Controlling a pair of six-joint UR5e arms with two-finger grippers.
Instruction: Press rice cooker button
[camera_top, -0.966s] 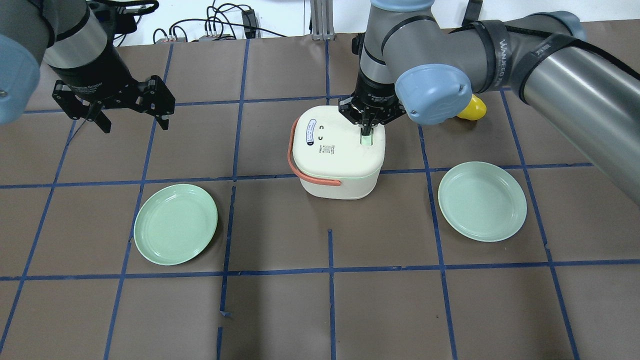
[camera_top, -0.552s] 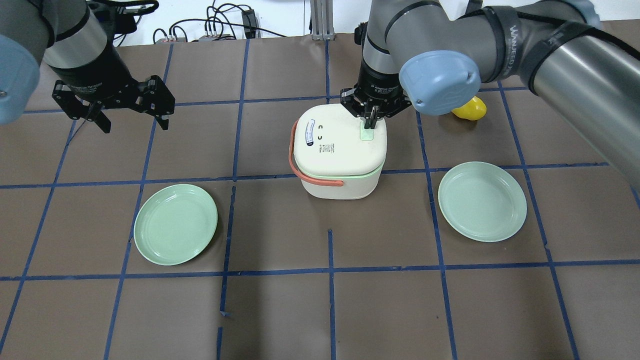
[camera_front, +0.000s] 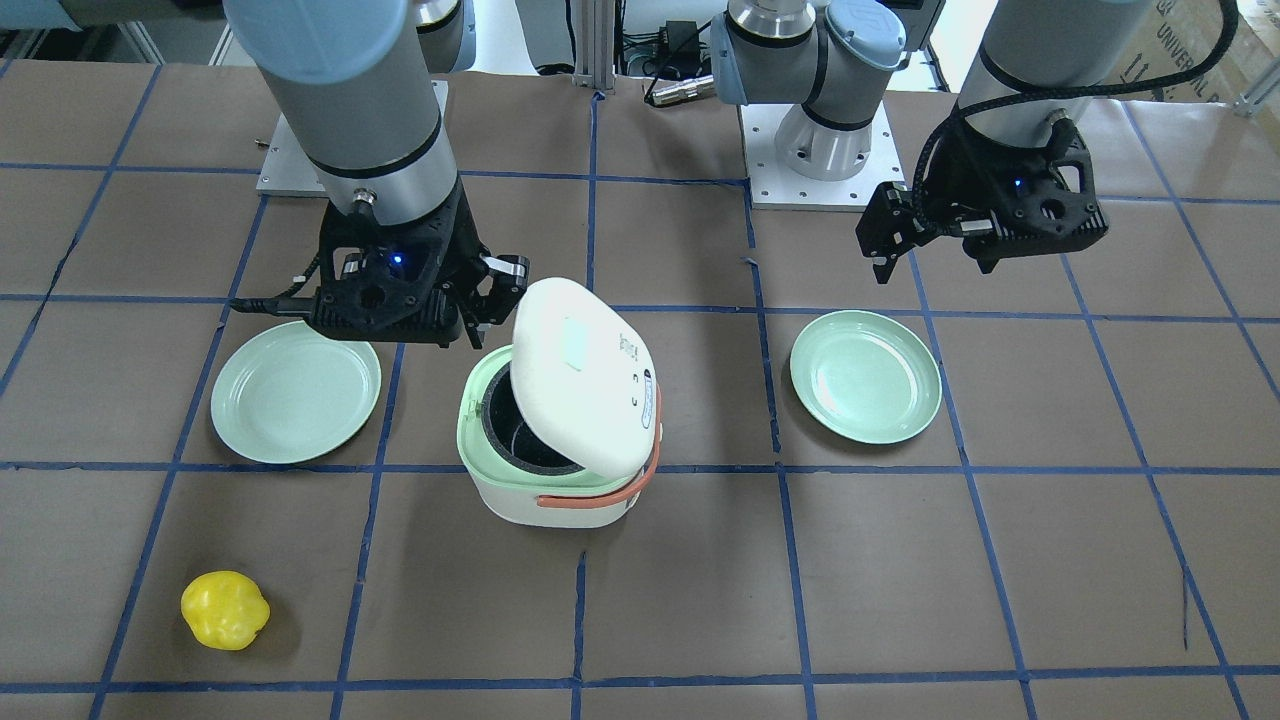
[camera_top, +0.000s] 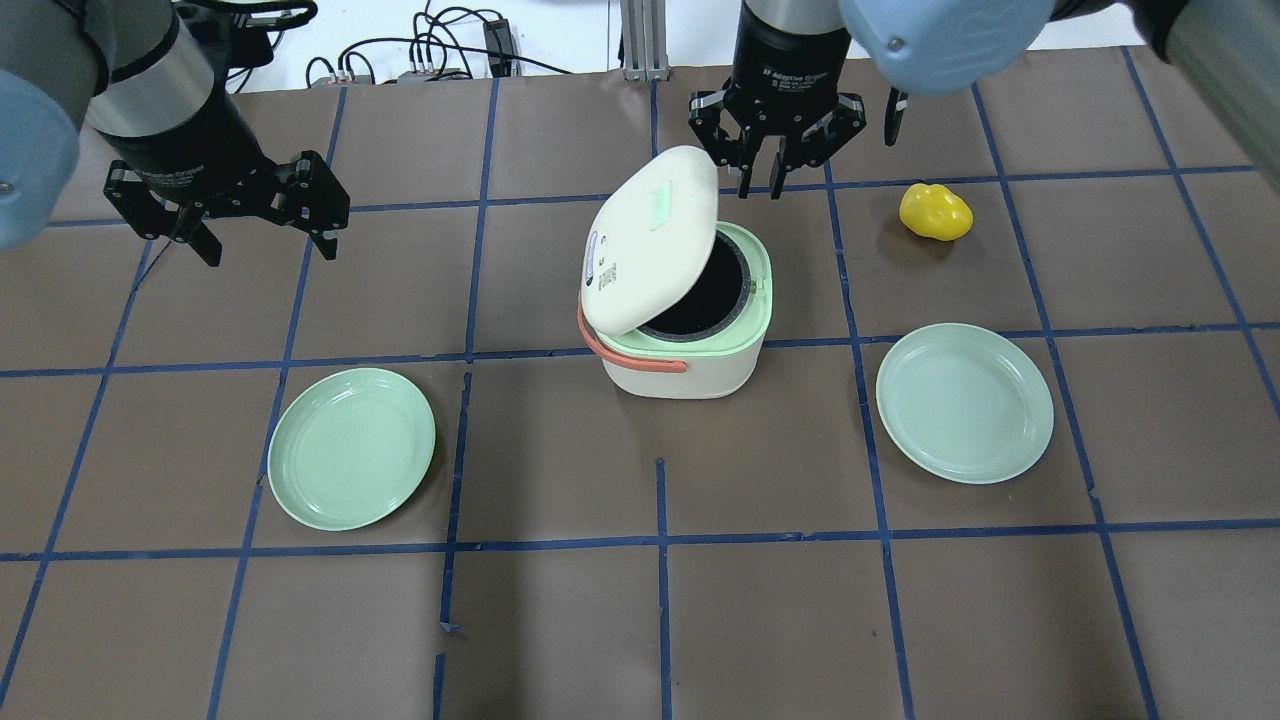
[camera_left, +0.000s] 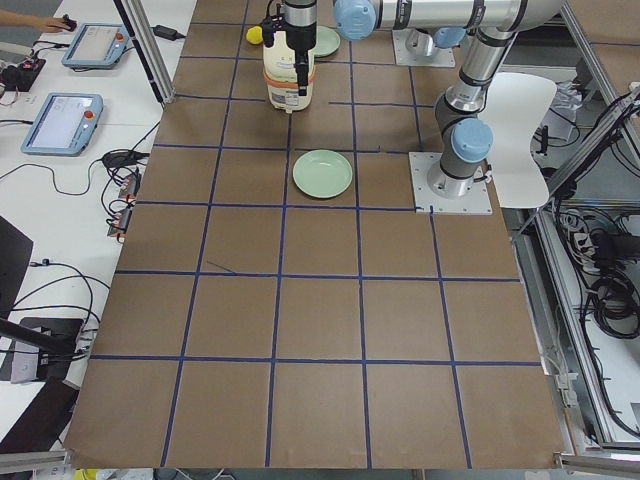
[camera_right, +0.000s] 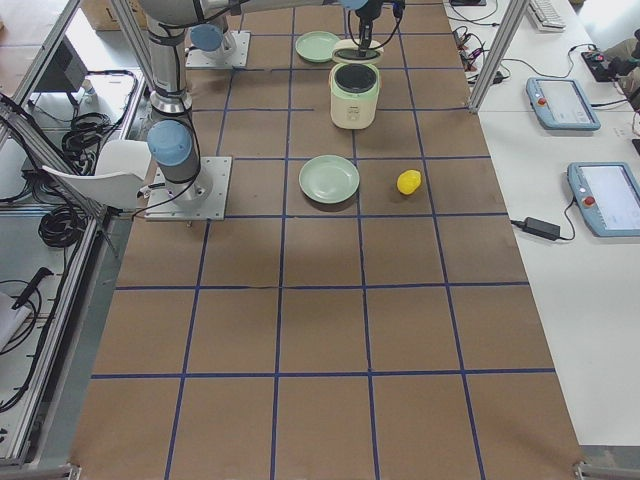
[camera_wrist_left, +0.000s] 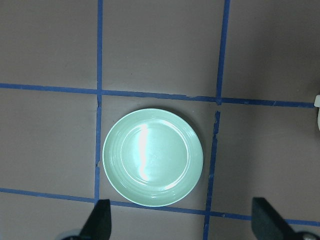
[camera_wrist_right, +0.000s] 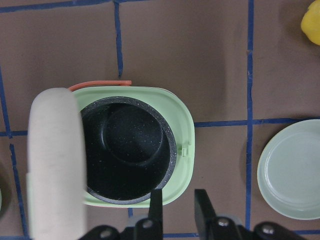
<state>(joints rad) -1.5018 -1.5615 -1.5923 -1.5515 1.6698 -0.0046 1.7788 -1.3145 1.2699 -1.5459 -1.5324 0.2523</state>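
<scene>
The white rice cooker (camera_top: 680, 375) stands mid-table with its lid (camera_top: 650, 240) swung up and open, and the dark inner pot (camera_wrist_right: 125, 150) shows. The pale green button (camera_top: 655, 210) sits on the raised lid and also shows in the front view (camera_front: 577, 345). My right gripper (camera_top: 775, 165) hangs above the cooker, clear of the lid, its fingers (camera_wrist_right: 156, 205) nearly together and empty. My left gripper (camera_top: 270, 245) is open and empty, far to the left of the cooker, above a green plate (camera_wrist_left: 152, 157).
Two green plates lie on the table, one at the left (camera_top: 350, 448) and one at the right (camera_top: 965, 402). A yellow toy pepper (camera_top: 935, 212) lies right of the cooker. An orange handle (camera_top: 640, 355) runs along the cooker's front-left side.
My right gripper has lifted off the button and moved straight up, above the cooker. The lid has sprung open. The left arm has not moved.
</scene>
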